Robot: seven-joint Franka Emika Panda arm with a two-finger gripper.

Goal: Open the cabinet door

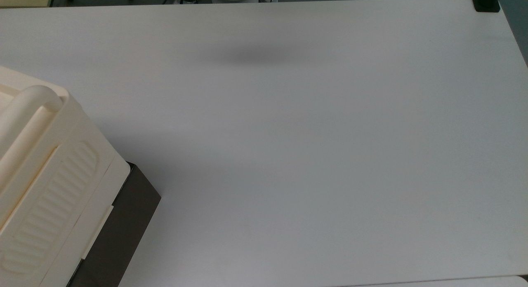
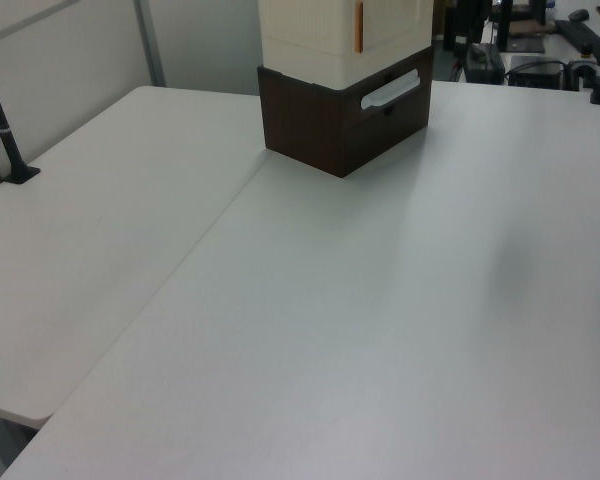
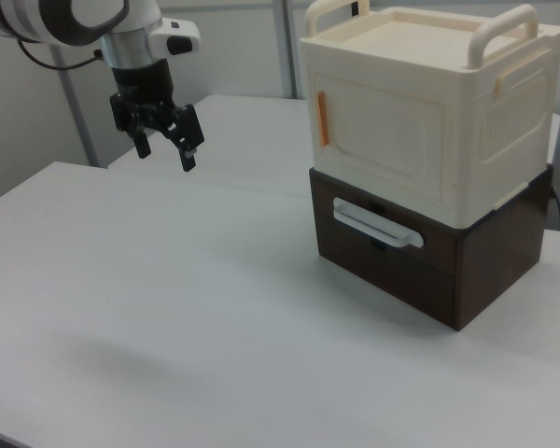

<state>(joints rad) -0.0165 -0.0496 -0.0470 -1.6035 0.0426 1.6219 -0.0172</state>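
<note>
The cabinet door (image 3: 383, 131) sits flush and closed on the front of the cabinet (image 3: 429, 112), a recessed cream panel with an orange strip handle (image 3: 323, 118) along the edge at the right view's left; the cream box stands on its dark brown base (image 3: 429, 266), which carries a pale drawer pull (image 3: 377, 224), at the right view's right side of the white bench (image 3: 168, 308). In the top view the cabinet (image 1: 45, 175) fills the near left corner, its thick bar handle (image 1: 24, 118) and ribbed panel (image 1: 49, 204) facing up. The pincer (image 3: 164, 147) hangs in the air well apart from the cabinet, at the right view's upper left, with its fingers spread and nothing between them.
</note>
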